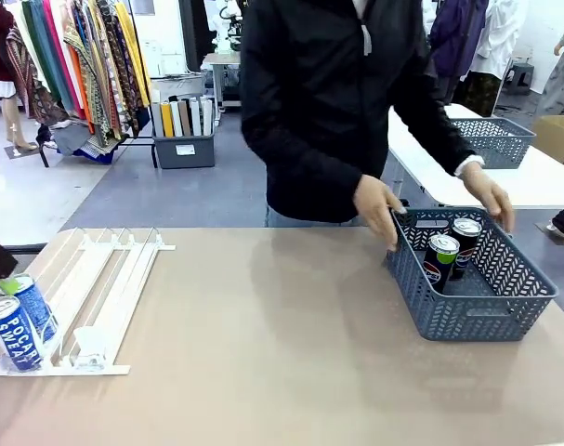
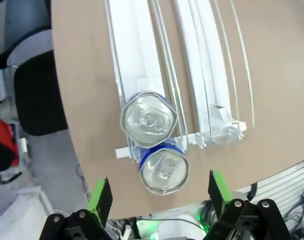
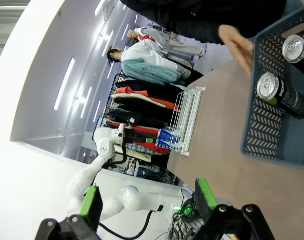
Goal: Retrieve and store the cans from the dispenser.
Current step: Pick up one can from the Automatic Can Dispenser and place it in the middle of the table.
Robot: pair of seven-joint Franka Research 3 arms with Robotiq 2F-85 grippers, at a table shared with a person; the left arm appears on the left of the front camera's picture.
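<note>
Left gripper [image 2: 159, 192]: jaws wide open, empty, over two Pocari cans [image 2: 163, 171] at low end of dispenser [image 2: 202, 60], table's [image 1: 263, 353] near-left corner; cans in line with gap, untouched. Right gripper [image 3: 147, 197]: jaws spread, empty, well apart from two Pepsi cans [image 1: 441, 260] standing in basket [image 1: 477, 321] at right edge; person's hands [image 1: 379, 209] on basket rim.

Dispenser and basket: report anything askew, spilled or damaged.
Nothing stands out. Two blue cans stand upright at the dispenser low end; two black cans stand upright in the basket, the person's hands at its rim.
</note>
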